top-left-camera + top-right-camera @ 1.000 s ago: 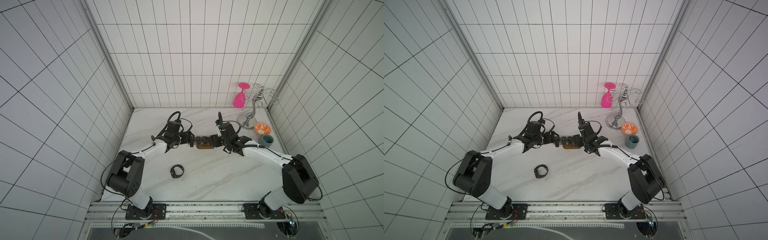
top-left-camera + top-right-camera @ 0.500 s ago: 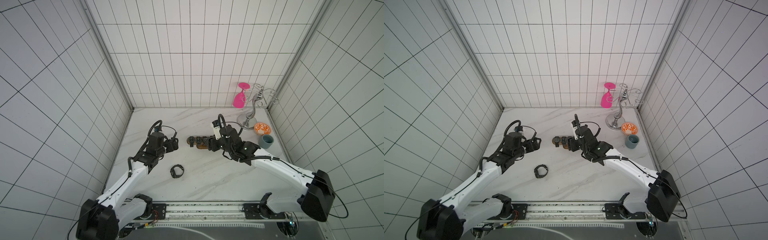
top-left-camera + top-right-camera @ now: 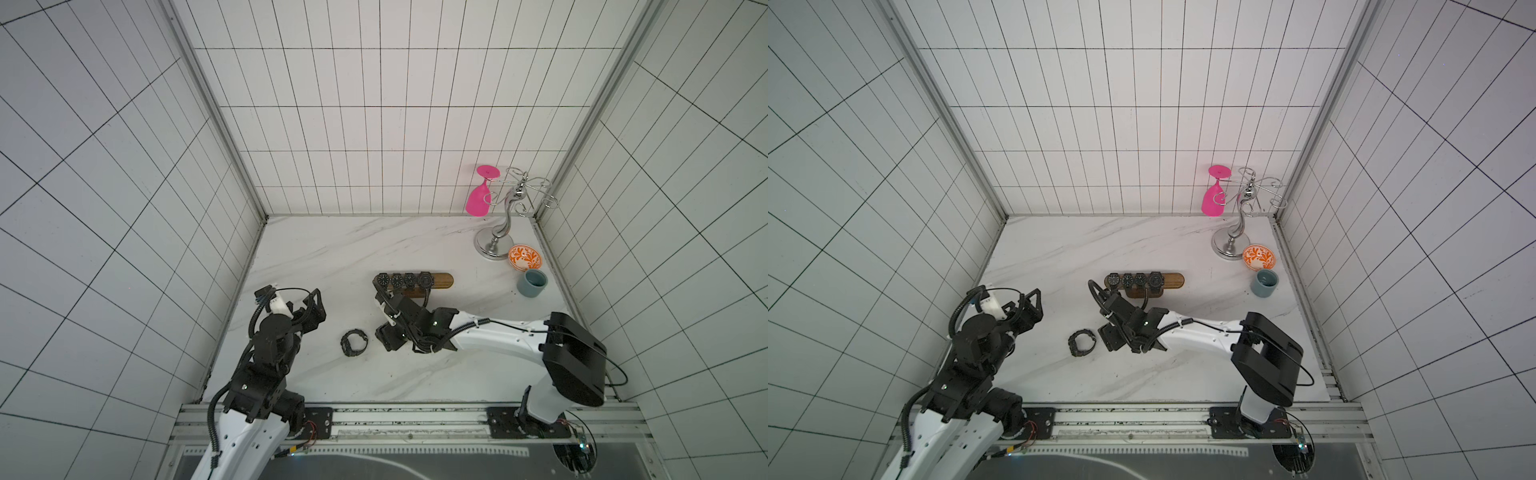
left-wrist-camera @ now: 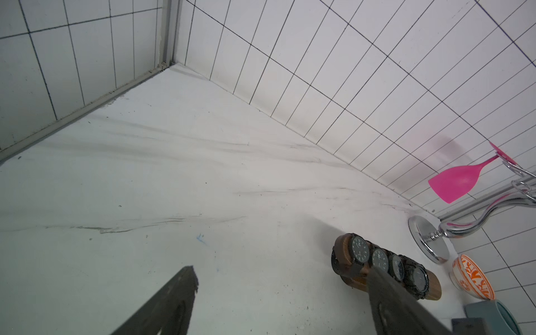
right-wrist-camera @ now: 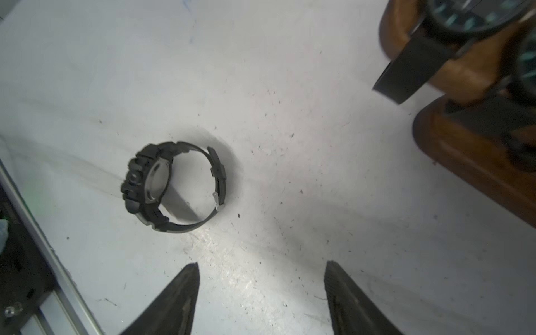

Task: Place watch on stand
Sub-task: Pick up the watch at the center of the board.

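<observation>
The loose watch [image 3: 354, 342] lies on its edge on the tabletop [image 3: 332, 257], strap buckled into a closed loop. In both top views it is at approx. 7 o'clock from the stand [image 3: 442, 280] & well apart from it. The right end effector [image 5: 261, 268] is at the watch's 3 o'clock, just beside it but not touching, jaws apart w/ nothing btw. them. The left end effector [image 4: 281, 271] is at the watch's 10 o'clock, near but clear, jaws spread wide & likewise empty.

The stand's bar carries four watches [image 3: 401, 279] packed from its 9 o'clock end. Only the 3 o'clock end shows bare wood, so that's prob. where the fifth slides on.

Handling, as a judgement: the watch looks light, w/ a chunky rigid case & a matte resin-type strap that will flex. Pinching across the open loop would likely squash it & make threading over the bar harder. A better hold is the case itself, one finger inside the loop on the case back & one on the dial side, or else the strap right at the lugs, where it's stiffest. The right wrist view shows the case on the loop's side away from the jaws & the buckle on the nearer side, so the end effector prob. has to reach across or re-angle. The strap looks grippy, not slick
</observation>
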You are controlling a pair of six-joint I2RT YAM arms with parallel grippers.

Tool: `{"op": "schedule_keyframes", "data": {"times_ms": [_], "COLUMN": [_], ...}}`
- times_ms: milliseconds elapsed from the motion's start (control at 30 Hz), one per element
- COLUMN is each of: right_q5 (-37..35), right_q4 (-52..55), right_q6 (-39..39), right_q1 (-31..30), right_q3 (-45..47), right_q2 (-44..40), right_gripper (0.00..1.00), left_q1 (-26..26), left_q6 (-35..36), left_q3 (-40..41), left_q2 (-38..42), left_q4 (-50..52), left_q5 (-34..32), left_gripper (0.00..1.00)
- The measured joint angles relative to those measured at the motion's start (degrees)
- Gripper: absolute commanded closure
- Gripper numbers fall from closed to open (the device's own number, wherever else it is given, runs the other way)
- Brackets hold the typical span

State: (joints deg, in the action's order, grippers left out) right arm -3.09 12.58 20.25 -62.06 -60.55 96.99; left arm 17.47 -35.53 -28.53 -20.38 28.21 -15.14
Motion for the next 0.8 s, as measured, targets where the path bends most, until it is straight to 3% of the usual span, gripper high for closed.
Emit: {"op": "schedule_keyframes", "data": {"times_ms": [533, 800], "right_q5": [1.57, 3.02], "right_q4": [2.64, 4.33], "right_q6": [-0.11, -1.38], "right_q1": [-0.61, -0.61], "right_q3": [-13.77, -18.86], "right_q2": [12.63, 19.19], "right_gripper": [0.42, 0.57], "left_q1": [-0.02, -0.02], "left_q6": [-0.07, -0.04], "left_q3": [0.17, 0.33], "left_q2": [-0.15, -0.33], "left_q4": [0.76, 0.74], "left_q5": [-1.97, -1.97], "left_gripper": [0.09, 0.09]}}
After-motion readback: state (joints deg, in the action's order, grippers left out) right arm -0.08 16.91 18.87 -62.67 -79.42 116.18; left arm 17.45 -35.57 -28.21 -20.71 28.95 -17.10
